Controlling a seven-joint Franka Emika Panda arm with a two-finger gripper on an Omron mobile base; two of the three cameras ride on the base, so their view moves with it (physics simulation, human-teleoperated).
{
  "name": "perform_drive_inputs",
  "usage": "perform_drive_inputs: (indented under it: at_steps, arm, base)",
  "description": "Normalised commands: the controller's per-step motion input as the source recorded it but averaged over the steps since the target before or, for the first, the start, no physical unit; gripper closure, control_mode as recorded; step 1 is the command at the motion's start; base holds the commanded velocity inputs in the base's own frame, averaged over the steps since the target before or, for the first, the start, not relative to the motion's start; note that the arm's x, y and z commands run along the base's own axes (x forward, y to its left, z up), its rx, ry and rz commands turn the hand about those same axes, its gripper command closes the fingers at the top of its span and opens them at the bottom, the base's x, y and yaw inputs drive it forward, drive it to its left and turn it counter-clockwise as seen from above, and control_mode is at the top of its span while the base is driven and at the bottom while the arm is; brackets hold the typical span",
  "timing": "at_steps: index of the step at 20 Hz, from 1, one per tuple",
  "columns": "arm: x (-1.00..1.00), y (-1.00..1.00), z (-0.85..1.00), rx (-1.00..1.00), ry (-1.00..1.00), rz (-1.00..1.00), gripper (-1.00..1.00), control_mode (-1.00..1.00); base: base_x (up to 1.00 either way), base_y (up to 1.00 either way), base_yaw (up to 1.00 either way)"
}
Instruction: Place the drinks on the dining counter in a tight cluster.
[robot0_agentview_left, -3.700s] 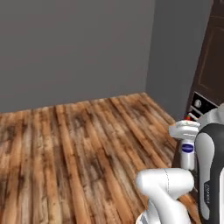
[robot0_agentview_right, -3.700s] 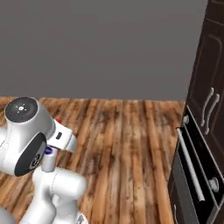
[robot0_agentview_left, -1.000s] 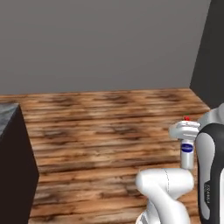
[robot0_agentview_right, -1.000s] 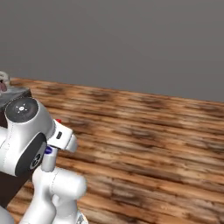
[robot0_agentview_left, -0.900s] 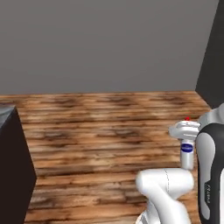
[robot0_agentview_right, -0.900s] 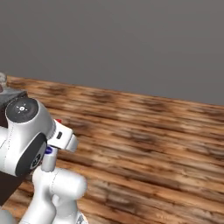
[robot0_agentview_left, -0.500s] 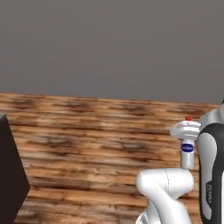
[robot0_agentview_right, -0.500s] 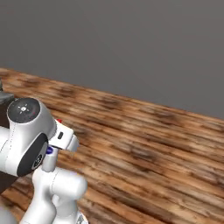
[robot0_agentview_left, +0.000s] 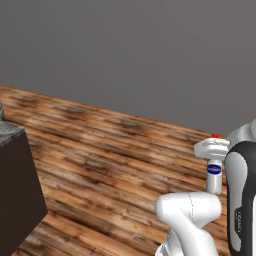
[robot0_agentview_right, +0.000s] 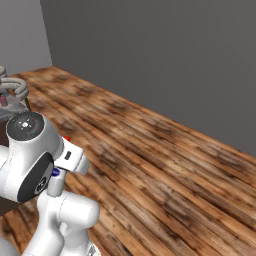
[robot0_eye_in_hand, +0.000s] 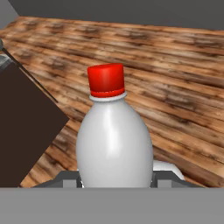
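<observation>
Bottle in the gripper, worktop off to the left

White bottle with a red cap stands upright between the jaws of the gripper, which is closed on its upper body; its long axis runs straight up out of the hand, cap on top. Seen from the left base camera, the same bottle hangs beside the arm, high over the wooden floor. The dining worktop lies to the left: a grey stone corner on a dark base at the left edge of that view. From the right base camera its far end shows the curved back of a stool or chair and a small reddish bottle. Judging from this, the carried bottle has to go leftward and then down onto the stone, close to that one.
</observation>
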Motion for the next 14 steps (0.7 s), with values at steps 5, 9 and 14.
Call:
perform_drive_inputs:
  at_steps: [5, 9, 14]
  arm:
    - [0.00, 0.00, 0.00, 0.00, 0.00, 0.00, 1.00, 1.00]
    - [0.00, 0.00, 0.00, 0.00, 0.00, 0.00, 1.00, 1.00]
    - [0.00, 0.00, 0.00, 0.00, 0.00, 0.00, 1.00, 1.00]
  base:
    - [1.00, -0.43, 0.46]
    - [1.00, -0.38, 0.35]
    - [1.00, -0.48, 0.53]
